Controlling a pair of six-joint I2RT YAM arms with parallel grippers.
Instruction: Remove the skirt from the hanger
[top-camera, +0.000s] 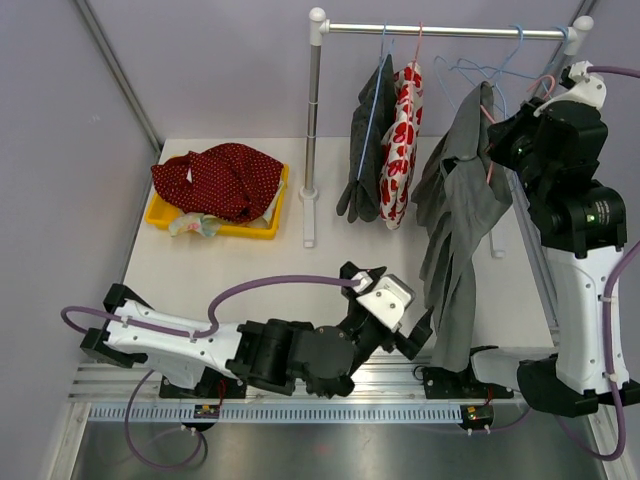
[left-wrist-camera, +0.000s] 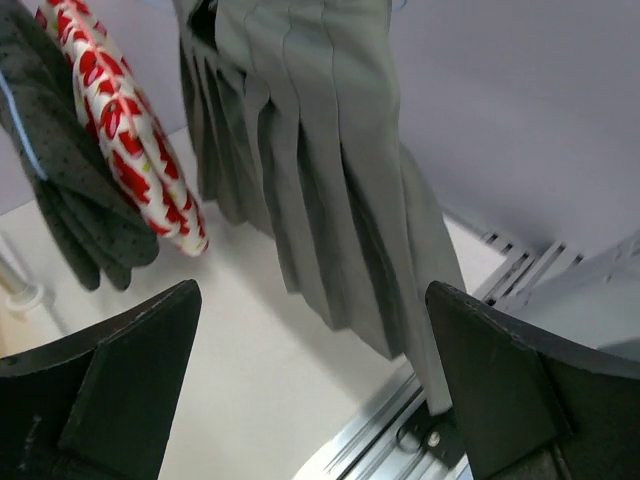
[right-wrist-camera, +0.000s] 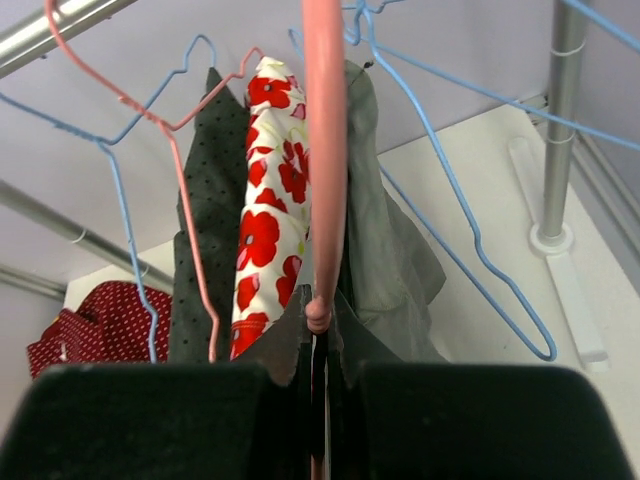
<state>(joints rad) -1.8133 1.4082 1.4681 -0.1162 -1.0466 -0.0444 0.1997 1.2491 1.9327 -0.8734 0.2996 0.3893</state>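
So the grey pleated skirt (top-camera: 455, 230) is hanging on its unhooked hanger below the right end of the rail (top-camera: 450, 31), with its hem trailing down to the front edge of the table (top-camera: 250, 265). The right gripper (right-wrist-camera: 320, 350) is up at the skirt's waist. Its own camera shows what the overhead one doesn't: the fingers are squeezed together on the wire of the pink hanger (right-wrist-camera: 325, 150), and empty blue hangers (right-wrist-camera: 470, 240) fan out beside it. The left gripper (top-camera: 420, 335) sits low, just beside the hem. From above you can't really read it, but its wrist view shows both fingers spread wide with the pleats hanging ahead of them, nothing held. Further left, on the rail, are a red-and-white floral garment (top-camera: 402, 140) and a dark dotted one (top-camera: 368, 140). A yellow tray (top-camera: 160, 215) with a red dotted cloth (top-camera: 220, 178) sits at the far left.
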